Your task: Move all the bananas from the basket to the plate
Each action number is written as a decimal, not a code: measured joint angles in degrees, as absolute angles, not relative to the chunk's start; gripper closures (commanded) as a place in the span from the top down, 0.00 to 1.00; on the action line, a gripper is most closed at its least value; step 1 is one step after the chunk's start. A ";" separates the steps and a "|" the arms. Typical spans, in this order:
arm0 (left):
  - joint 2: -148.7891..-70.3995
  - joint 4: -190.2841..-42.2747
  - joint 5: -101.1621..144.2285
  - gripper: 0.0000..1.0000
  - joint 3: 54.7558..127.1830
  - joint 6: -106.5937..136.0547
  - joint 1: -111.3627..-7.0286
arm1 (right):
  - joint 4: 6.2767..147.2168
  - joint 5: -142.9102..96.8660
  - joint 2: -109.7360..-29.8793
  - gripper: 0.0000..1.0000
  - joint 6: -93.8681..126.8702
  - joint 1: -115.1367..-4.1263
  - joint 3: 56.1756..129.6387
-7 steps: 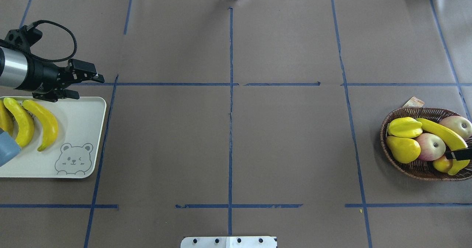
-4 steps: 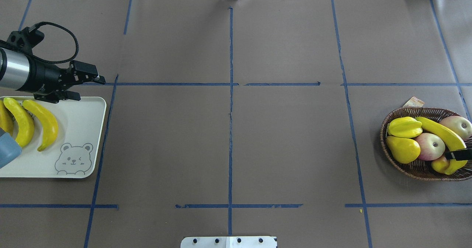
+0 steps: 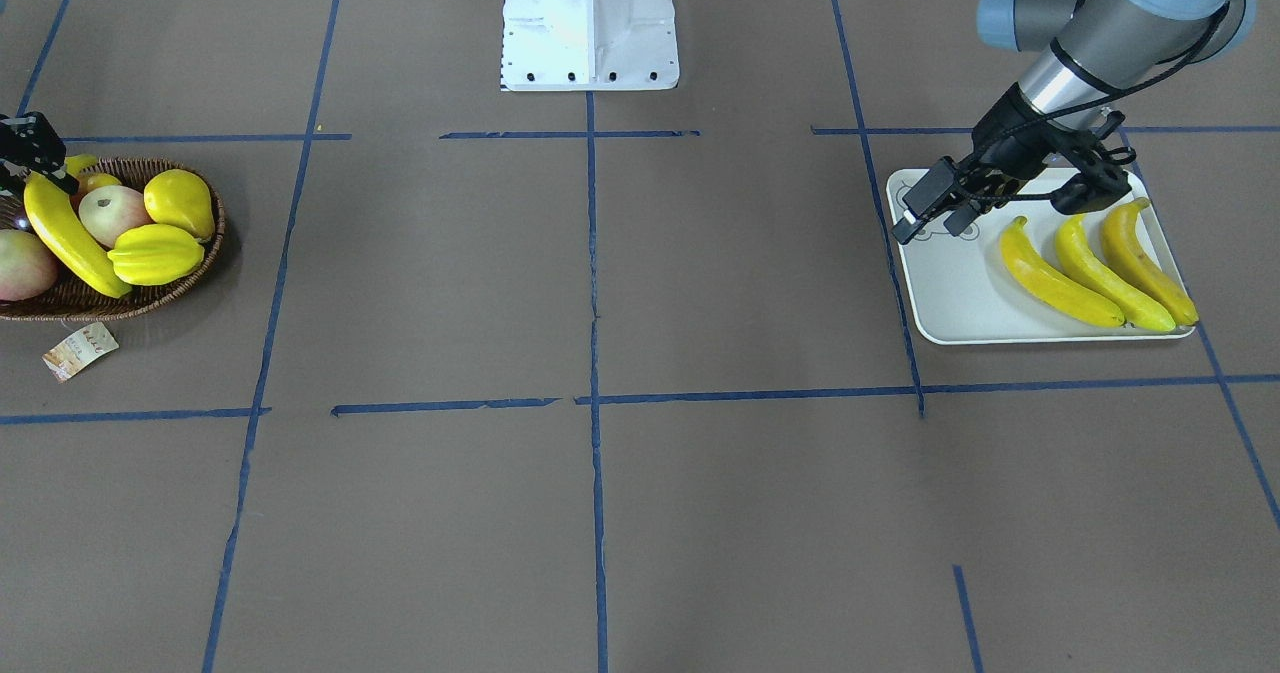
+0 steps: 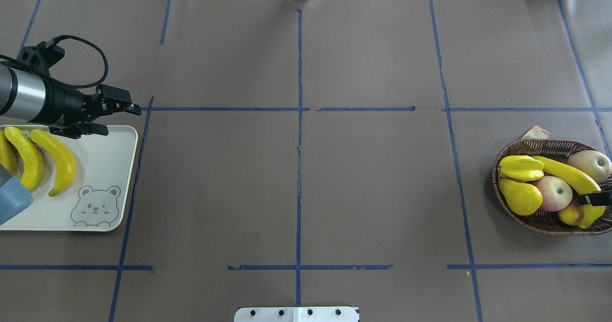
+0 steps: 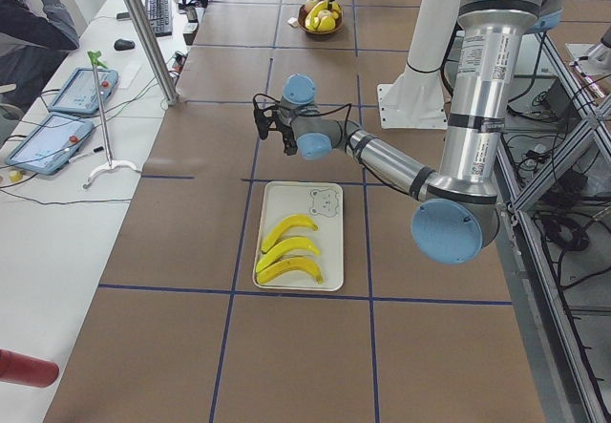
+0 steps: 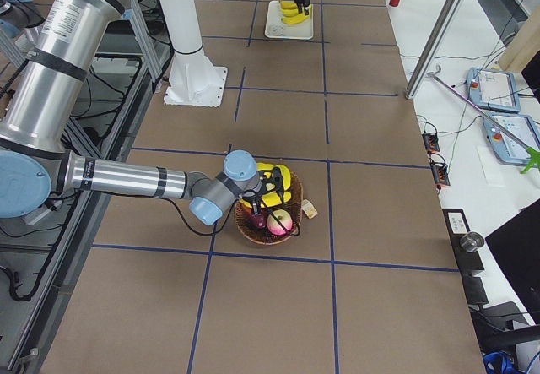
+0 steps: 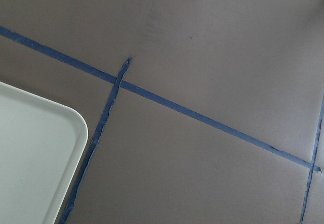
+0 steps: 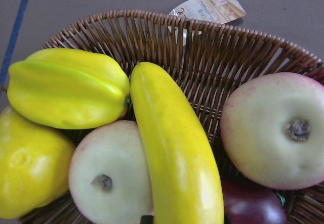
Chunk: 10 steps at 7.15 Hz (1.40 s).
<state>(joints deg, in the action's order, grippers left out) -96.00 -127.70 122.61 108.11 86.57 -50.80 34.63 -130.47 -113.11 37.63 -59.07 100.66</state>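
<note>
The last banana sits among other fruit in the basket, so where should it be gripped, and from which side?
Grip the banana at its middle, from straight above, squeezing across its width. It lies on top of the apples with its back exposed, while the starfruit crowds one end.

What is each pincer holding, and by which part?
Right pincer is closing on the banana near its robot-side end, in the basket. Left pincer is open, empty.

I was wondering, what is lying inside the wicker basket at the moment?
Inside the basket: one banana, a starfruit, a yellow pear, two apples, a red-and-yellow fruit and a dark purple fruit. The right gripper jaws cover part of the banana; whatever lies beneath the fruit is hidden.
</note>
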 measured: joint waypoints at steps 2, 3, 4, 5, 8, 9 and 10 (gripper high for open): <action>-96.38 -127.69 122.61 1.00 107.89 86.57 -50.39 | 34.70 -132.34 -113.33 0.01 37.52 -63.69 102.10; -96.51 -127.67 122.61 1.00 107.84 86.57 -50.17 | 34.81 -133.56 -113.29 0.01 37.50 -66.23 103.15; -96.66 -127.68 122.61 1.00 107.81 86.57 -50.04 | 35.12 -134.50 -113.24 0.01 37.51 -68.07 104.50; -96.92 -127.74 122.65 1.00 107.70 86.57 -49.85 | 36.97 -134.88 -112.97 0.02 37.52 -68.93 106.37; -101.15 -127.85 122.04 1.00 106.81 86.40 -46.85 | 48.53 -134.96 -105.73 0.02 37.71 -68.87 112.21; -103.33 -127.92 121.03 1.00 106.68 86.50 -46.39 | 50.43 -134.83 -102.41 0.02 38.40 -68.01 112.51; -105.44 -127.97 120.45 1.00 106.58 86.78 -46.17 | 52.13 -134.70 -98.39 0.03 41.12 -66.71 112.54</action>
